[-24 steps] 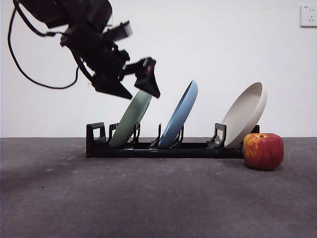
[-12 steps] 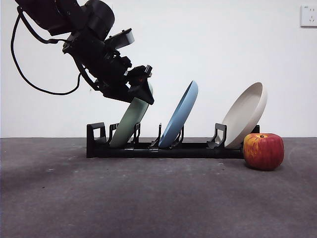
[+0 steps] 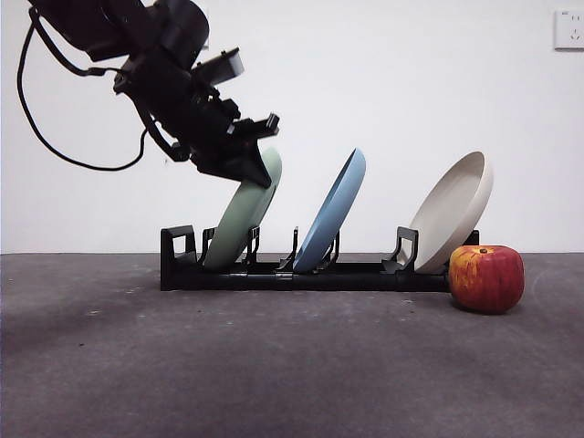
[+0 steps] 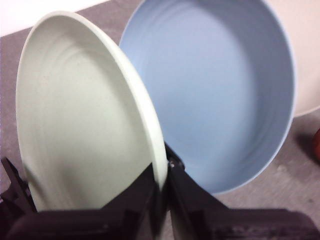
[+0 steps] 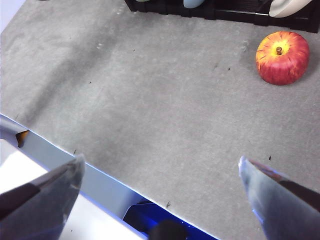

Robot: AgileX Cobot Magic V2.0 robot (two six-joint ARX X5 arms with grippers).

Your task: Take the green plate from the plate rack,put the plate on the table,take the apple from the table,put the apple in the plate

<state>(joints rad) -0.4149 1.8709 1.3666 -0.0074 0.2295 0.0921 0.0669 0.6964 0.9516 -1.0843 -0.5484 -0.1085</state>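
The green plate (image 3: 245, 215) leans in the leftmost slot of the black plate rack (image 3: 301, 272). My left gripper (image 3: 260, 164) comes down from the upper left and is shut on the plate's top rim. In the left wrist view its two jaws (image 4: 161, 187) pinch the rim of the green plate (image 4: 80, 115). The apple (image 3: 485, 277) sits on the table (image 3: 292, 365) at the rack's right end, and shows in the right wrist view (image 5: 282, 57). My right gripper (image 5: 160, 180) is open and empty, high above the table's near edge.
A blue plate (image 3: 330, 212) stands in the middle of the rack, to the right of the green one (image 4: 220, 90). A beige plate (image 3: 453, 208) leans at the right end, just behind the apple. The table's front edge (image 5: 75, 155) crosses the right wrist view.
My left gripper has come down onto the green plate's top rim and closed on it. The plate now stands slightly more upright. The apple and other plates have not moved.
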